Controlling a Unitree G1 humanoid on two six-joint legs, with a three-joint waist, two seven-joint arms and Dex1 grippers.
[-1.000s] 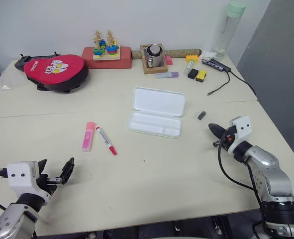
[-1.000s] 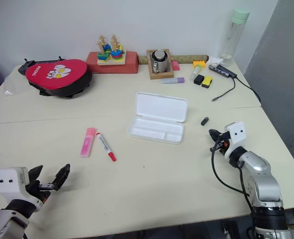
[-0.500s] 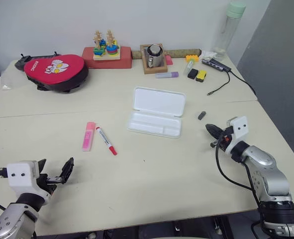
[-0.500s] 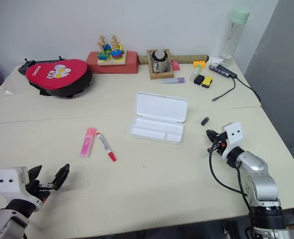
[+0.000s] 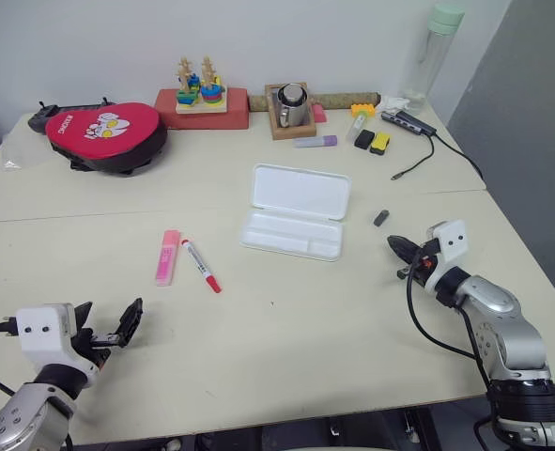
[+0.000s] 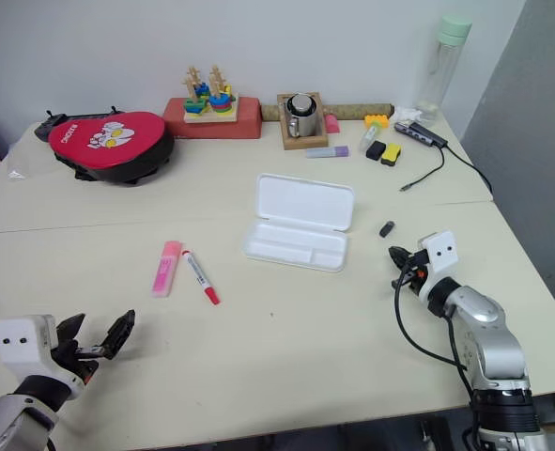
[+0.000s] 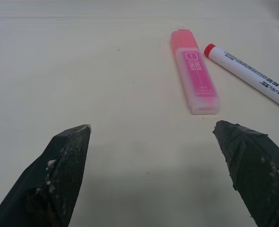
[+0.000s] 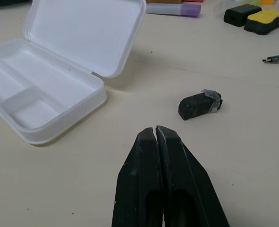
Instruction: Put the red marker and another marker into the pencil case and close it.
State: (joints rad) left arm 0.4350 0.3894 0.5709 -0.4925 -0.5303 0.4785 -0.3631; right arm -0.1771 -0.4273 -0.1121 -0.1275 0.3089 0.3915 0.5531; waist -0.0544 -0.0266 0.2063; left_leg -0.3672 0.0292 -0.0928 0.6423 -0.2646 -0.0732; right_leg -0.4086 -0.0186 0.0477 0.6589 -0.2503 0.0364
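Note:
The red marker (image 5: 200, 265), a slim white pen with a red cap, lies on the table just right of the pink highlighter (image 5: 167, 256). Both also appear in the left wrist view, the highlighter (image 7: 194, 77) straight ahead and the marker (image 7: 248, 75) beside it. The white pencil case (image 5: 296, 210) lies open mid-table with an empty divided tray (image 8: 30, 99). My left gripper (image 5: 108, 329) is open, low at the near left, short of the markers. My right gripper (image 5: 396, 247) is shut and empty, right of the case.
A small black block (image 5: 380, 217) lies between the case and my right gripper. Along the far edge sit a red pouch (image 5: 103, 134), a stacking toy (image 5: 200, 94), a steel mug in a wooden tray (image 5: 289, 108), a purple highlighter (image 5: 316, 141), erasers (image 5: 373, 141), a cable (image 5: 437, 150) and a bottle (image 5: 432, 52).
My right gripper has shifted slightly left toward the case. The left gripper and all objects have stayed put.

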